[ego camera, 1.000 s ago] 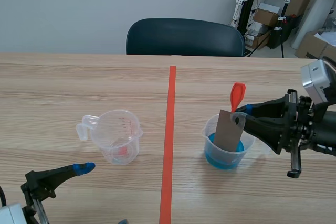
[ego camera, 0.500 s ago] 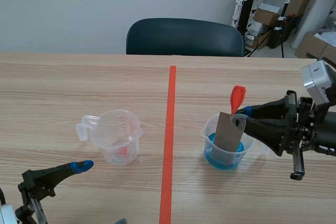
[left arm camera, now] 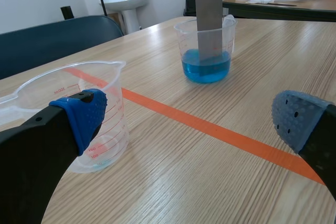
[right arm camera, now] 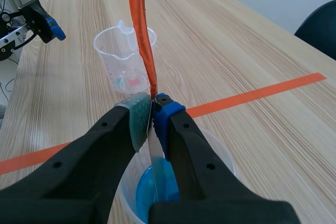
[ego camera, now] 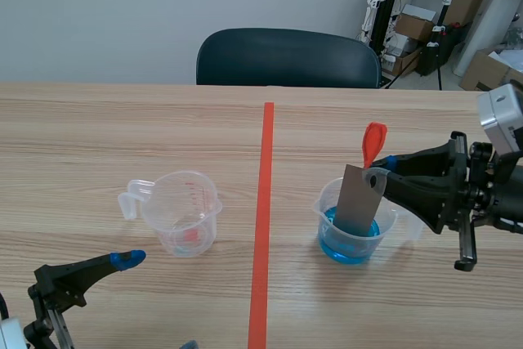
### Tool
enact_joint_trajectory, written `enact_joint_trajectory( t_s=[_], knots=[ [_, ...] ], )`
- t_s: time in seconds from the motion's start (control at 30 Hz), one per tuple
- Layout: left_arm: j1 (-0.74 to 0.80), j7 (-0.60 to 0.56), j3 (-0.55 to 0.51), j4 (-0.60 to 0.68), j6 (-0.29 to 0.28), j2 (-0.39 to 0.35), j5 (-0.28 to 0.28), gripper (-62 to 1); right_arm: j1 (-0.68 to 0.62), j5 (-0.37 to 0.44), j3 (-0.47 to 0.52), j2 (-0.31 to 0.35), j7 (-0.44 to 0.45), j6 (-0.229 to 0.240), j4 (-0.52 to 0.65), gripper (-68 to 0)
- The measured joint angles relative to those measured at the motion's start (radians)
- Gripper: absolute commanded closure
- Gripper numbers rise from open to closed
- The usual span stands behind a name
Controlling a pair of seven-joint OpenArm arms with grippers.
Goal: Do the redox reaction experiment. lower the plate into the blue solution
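Clamped at its top by the right tool [ego camera: 381,172], the plate [ego camera: 357,200] is held upright, lower end inside the cup [ego camera: 324,208] of blue solution [ego camera: 337,247].

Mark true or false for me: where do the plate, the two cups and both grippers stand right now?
1. The right gripper is shut on the plate. True.
2. The plate's lower end stands in the cup of blue liquid. True.
3. The left gripper holds the clear cup. False: it is open and apart from that cup.
4. The clear cup is full of blue liquid. False: it is nearly empty, with a reddish trace at the bottom.
5. Both cups sit on the same side of the tape line. False: one stands on each side.
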Motion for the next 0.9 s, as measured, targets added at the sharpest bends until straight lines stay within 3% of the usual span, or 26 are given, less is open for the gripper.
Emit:
enact_joint_trajectory(
  t_s=[0.9],
  knots=[
    [0.0, 0.0, 0.0, 0.0, 0.0, 0.0, 0.0, -62.3, 0.0, -0.008, 0.0, 0.0, -0.011, -0.006, 0.0, -0.4]
  ],
)
